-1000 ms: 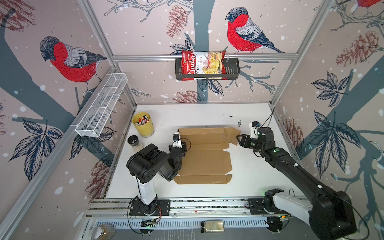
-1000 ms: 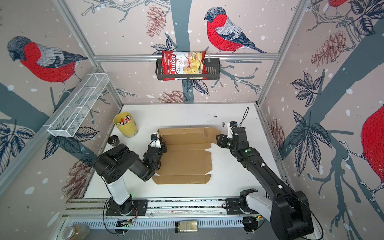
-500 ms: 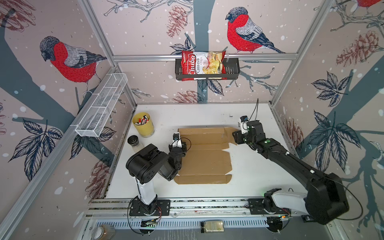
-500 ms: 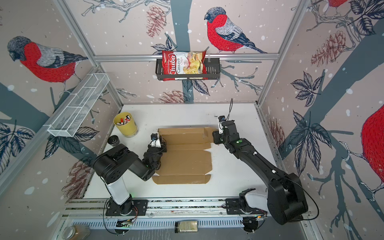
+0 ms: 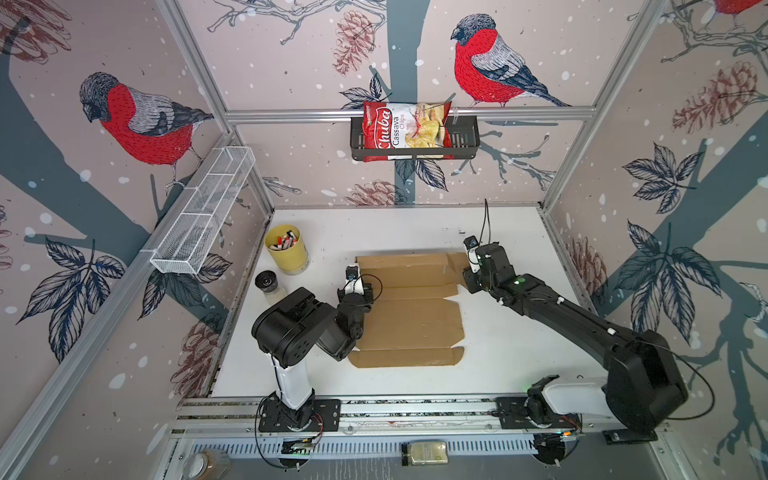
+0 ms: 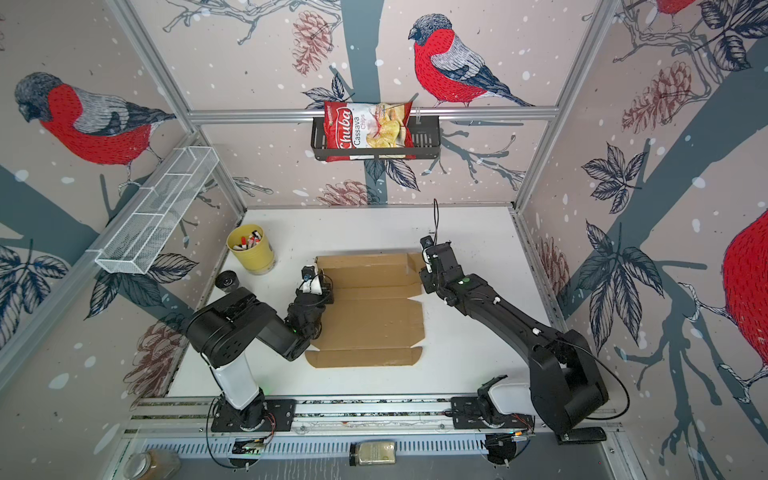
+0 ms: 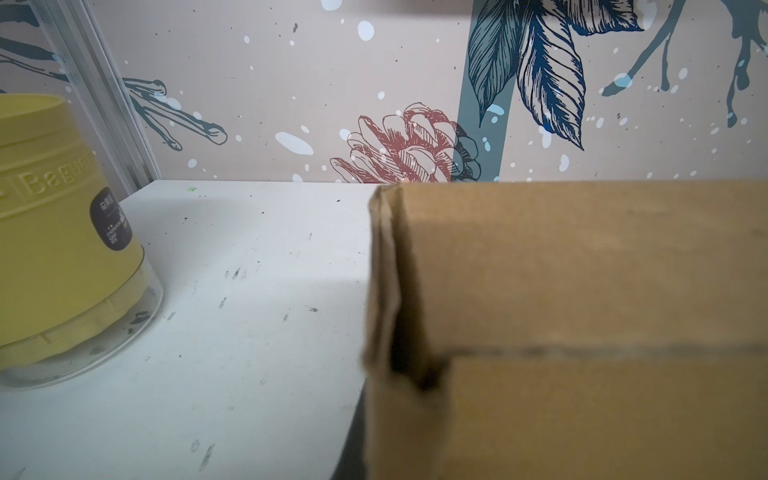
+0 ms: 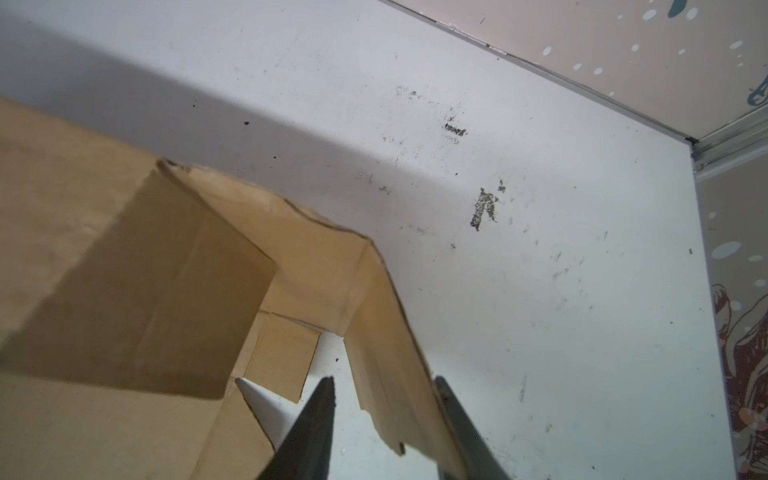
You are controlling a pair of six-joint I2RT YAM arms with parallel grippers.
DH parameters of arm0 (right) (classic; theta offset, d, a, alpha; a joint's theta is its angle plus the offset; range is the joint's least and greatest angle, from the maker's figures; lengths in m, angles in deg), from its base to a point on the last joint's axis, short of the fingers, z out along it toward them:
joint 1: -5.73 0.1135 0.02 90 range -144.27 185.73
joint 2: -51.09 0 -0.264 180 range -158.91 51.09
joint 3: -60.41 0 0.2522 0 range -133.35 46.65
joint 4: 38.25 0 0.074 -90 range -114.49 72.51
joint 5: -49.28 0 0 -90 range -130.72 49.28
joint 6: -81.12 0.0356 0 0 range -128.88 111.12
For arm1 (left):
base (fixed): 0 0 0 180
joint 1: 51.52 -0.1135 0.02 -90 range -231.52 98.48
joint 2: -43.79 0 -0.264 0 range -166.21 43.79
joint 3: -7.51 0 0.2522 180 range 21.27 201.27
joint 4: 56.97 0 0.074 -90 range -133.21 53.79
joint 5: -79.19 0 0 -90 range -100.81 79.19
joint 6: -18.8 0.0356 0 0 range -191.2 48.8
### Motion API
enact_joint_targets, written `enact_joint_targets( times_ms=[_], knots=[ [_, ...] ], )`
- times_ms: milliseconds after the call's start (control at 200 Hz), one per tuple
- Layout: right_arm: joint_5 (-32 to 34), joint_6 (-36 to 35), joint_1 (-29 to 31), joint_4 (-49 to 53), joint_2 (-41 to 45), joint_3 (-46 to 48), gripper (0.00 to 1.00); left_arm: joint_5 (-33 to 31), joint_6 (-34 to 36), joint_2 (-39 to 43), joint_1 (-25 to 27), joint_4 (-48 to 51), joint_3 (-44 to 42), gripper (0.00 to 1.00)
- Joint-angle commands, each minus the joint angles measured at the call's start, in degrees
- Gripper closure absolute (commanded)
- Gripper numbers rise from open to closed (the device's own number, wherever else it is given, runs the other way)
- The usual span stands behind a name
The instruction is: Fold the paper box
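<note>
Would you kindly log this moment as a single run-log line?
box: far panel raised | left gripper: shut at left edge | right gripper: open around far-right flap

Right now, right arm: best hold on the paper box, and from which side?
Probably the raised side flap at the far right corner of the paper box. It stands off the table as a thin edge, so come from above, one finger per face. The right gripper straddles it, jaws open.
</note>
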Motion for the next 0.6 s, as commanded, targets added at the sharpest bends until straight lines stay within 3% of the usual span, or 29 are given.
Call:
enact_joint_targets(
  times_ms=[0,240,595],
  knots=[
    [0.9,-1.0,0.1,-0.5,0.3,0.1,0.70,0.6,-0.6,-0.1,-0.1,3.0,0.0,1.00],
    [1.9,-0.9,1.8,-1.9,0.8,0.8,0.88,0.1,-1.3,0.1,-0.1,3.4,-0.4,1.00],
    [-1.0,2.4,6.5,3.3,7.9,2.1,0.93,-5.9,-4.5,-0.1,0.5,3.8,-0.5,1.00]
  ],
)
